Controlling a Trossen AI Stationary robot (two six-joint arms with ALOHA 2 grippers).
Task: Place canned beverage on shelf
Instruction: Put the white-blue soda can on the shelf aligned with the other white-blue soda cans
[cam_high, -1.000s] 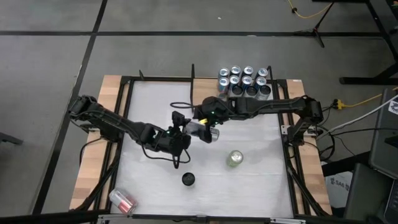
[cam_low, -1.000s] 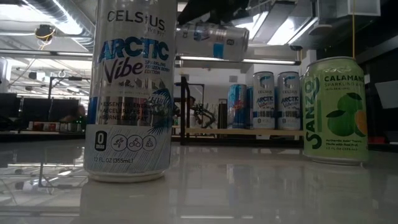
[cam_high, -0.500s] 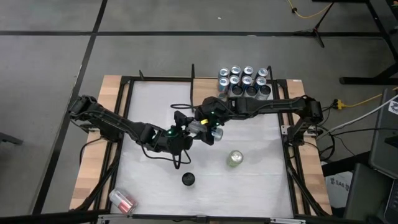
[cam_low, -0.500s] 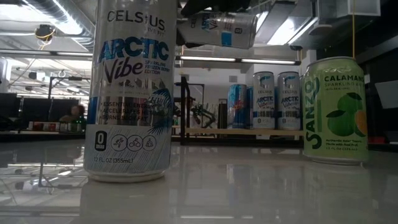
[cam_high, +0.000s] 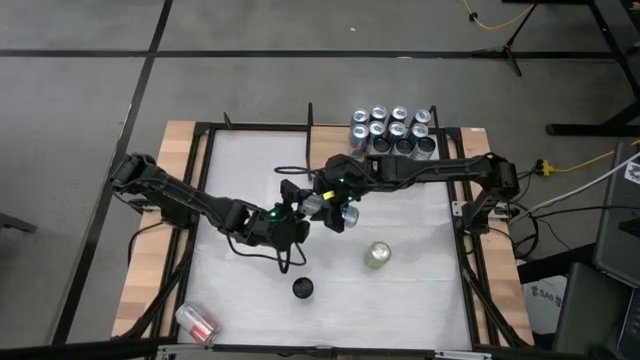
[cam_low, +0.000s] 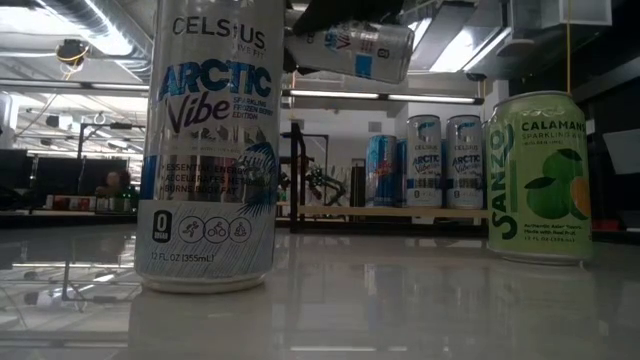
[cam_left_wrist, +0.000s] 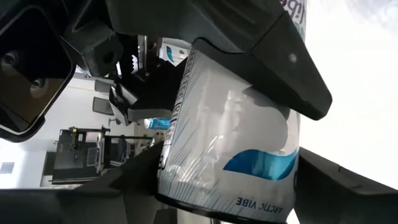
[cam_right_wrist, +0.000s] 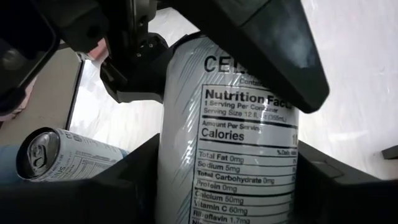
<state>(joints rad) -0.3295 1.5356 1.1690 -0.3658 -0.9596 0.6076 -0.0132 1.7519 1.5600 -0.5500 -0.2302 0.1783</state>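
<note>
Right wrist view: your right pincer (cam_right_wrist: 227, 183) pinches the can (cam_right_wrist: 236, 106) aloft, well short of the shelf (cam_low: 390, 211). The left pincer (cam_high: 298, 214) grips it too. If both pull, it could twist loose.

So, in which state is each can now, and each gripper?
white can: in the air, lying nearly level, held
right gripper: shut on the white can
left gripper: at the same can, over mid-table
green can: upright on the table
dark-topped can: upright on the table
red can: lying on its side near the table's corner
eleven cans: upright on the shelf
</note>
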